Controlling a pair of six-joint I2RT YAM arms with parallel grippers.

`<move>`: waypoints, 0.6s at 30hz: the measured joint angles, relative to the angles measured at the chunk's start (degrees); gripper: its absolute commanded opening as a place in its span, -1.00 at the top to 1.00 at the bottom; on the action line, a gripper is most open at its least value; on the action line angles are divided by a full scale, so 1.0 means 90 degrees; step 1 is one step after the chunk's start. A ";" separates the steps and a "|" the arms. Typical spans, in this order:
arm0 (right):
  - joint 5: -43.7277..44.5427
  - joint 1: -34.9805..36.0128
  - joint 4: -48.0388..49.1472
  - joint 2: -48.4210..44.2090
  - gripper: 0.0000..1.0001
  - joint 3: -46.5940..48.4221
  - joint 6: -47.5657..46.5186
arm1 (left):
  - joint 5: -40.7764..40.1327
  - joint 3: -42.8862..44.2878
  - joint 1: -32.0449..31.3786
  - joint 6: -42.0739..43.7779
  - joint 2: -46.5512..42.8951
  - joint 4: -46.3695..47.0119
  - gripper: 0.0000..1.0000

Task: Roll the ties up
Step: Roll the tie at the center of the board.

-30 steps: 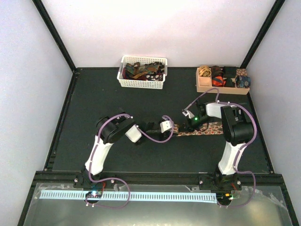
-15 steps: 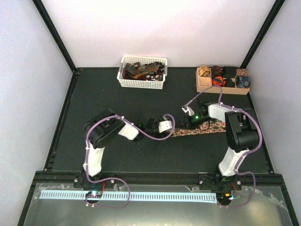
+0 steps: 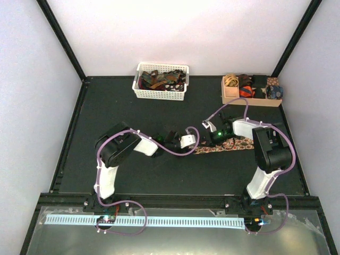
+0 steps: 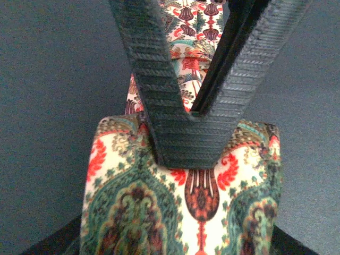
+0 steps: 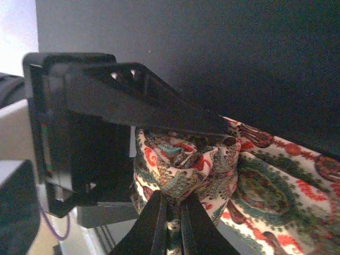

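The left claw (image 4: 187, 149) is half open on the floral tie (image 3: 228, 145). The right claw's ribbed black fingers (image 4: 159, 90) meet in a V at the tips and pinch a folded end of the cloth, whose red, green and beige print spreads wide just below them. The right claw (image 5: 172, 215) is clenched on this end. Its two fingers sit almost together with a bunched, partly rolled lump of the fabric between and just above them, and the left claw's black finger lies across the top of that lump. From both claws, the rest of the tie trails flat along the dark desk (image 3: 133, 175) toward the right arm's side. Far beyond the claws, other ties (image 3: 159, 81) are heaped in a white basket (image 3: 161, 95), with a wooden box (image 3: 234, 98) off to its right.
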 measured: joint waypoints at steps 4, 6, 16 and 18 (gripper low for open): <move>0.0265 -0.0066 -0.0129 0.0039 0.97 0.0015 -0.0202 | -0.0036 -0.0012 0.0068 -0.0119 0.0002 0.0068 -0.42; 0.0432 -0.0131 -0.0204 0.0097 0.97 0.0027 -0.0301 | -0.0005 -0.0100 0.0129 -0.0260 0.0000 0.0202 -0.49; 0.1287 -0.0219 -0.0396 0.0053 0.97 0.0027 -0.0493 | 0.0440 -0.0707 0.0204 -0.0765 0.0044 0.1377 -0.74; 0.1460 -0.0177 -0.0423 0.0000 0.97 0.0027 -0.0495 | 0.0503 -0.0714 0.0192 -0.0896 0.0158 0.1659 -0.77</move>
